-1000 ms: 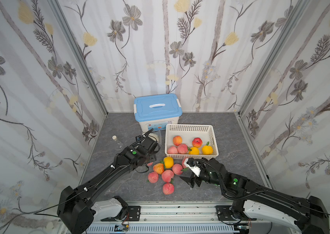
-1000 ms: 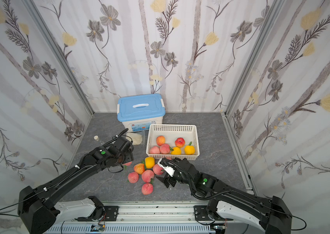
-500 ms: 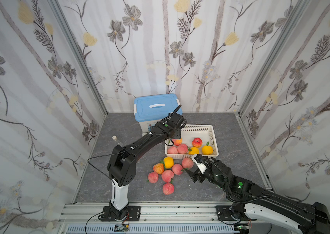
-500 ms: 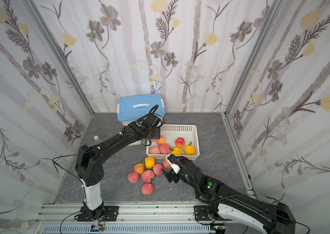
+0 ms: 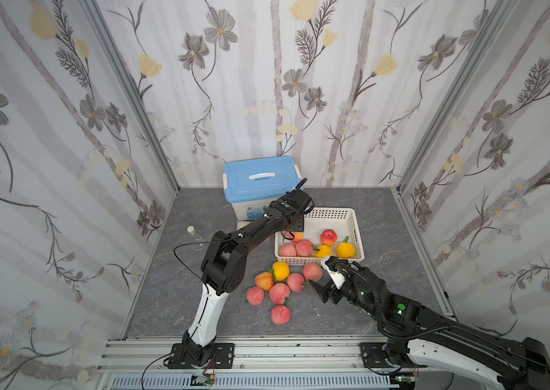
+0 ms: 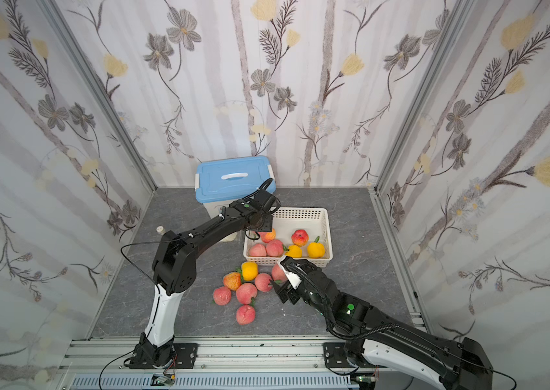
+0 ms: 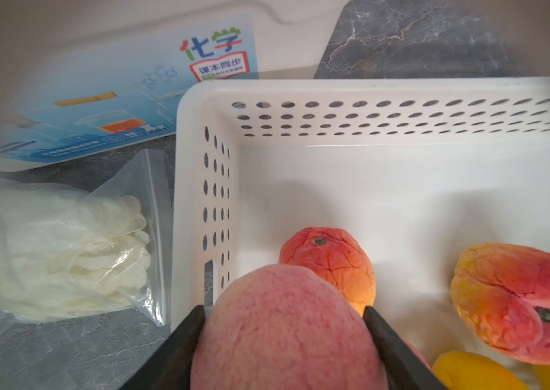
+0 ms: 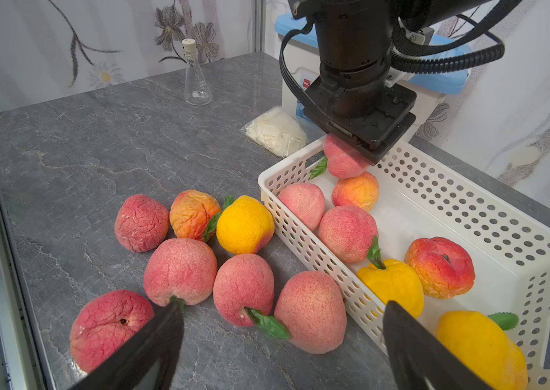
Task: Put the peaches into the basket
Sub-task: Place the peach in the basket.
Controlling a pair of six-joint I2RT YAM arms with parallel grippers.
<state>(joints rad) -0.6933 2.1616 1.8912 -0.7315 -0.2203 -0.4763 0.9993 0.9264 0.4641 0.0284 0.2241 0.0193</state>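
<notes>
Noted: pink peach (image 8: 343, 158) clamped in left gripper (image 7: 283, 312) over basket (image 8: 469, 202) corner; if released high, it may be bounced out; right gripper (image 8: 282, 305) jaws apart, loose peaches (image 8: 180, 270) may be nudged away

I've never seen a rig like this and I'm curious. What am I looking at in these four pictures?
Two robot arms stand at the edge of a grey table, and each ends in a two-fingered pincer. The two wide pictures come from one camera head overhead. The two close-ups come from cameras on the arms' wrists.

The left pincer is closed on a pink peach, held over a corner of the white basket. Six other peaches lie inside the basket. Seven loose peaches lie on the table.

The right pincer is open and empty beside them. There is also a box with a blue lid, a glass flask and a small plastic bag.
</notes>
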